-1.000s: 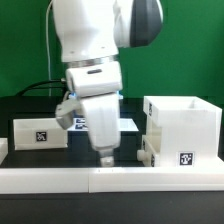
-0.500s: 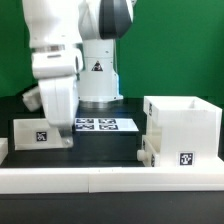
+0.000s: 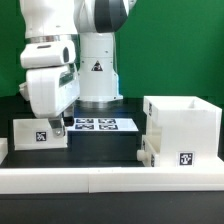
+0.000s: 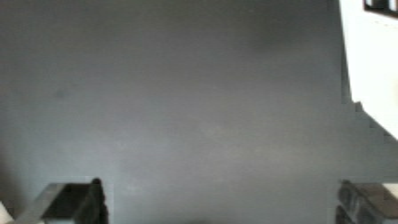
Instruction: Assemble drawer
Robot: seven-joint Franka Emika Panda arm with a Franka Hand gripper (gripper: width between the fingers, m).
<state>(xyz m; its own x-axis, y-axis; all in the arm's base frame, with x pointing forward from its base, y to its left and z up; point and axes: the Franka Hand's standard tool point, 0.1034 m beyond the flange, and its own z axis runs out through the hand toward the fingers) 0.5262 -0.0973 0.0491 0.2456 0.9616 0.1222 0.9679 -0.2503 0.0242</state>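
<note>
The drawer's large white open casing (image 3: pixel 182 128) stands at the exterior view's right, with a tag on its front. One shallow white tray (image 3: pixel 38 134) lies at the exterior view's left, and a small white knob sticks out from the casing's left side. My gripper (image 3: pixel 58 128) hangs over bare table beside the right end of the left tray. In the wrist view my gripper (image 4: pixel 217 202) is open and empty, with dark fingertips (image 4: pixel 71 200) wide apart over bare dark table. A white part (image 4: pixel 374 50), probably the tray, shows at one edge of that view.
The marker board (image 3: pixel 100 125) lies flat in front of the robot's base, in the middle of the table. A long low white border wall (image 3: pixel 100 179) runs along the front edge. The table is black, with a green backdrop behind.
The arm has swung from the middle of the table to the exterior view's left and now hangs over bare table beside the left tray. The drawer parts have not moved.
</note>
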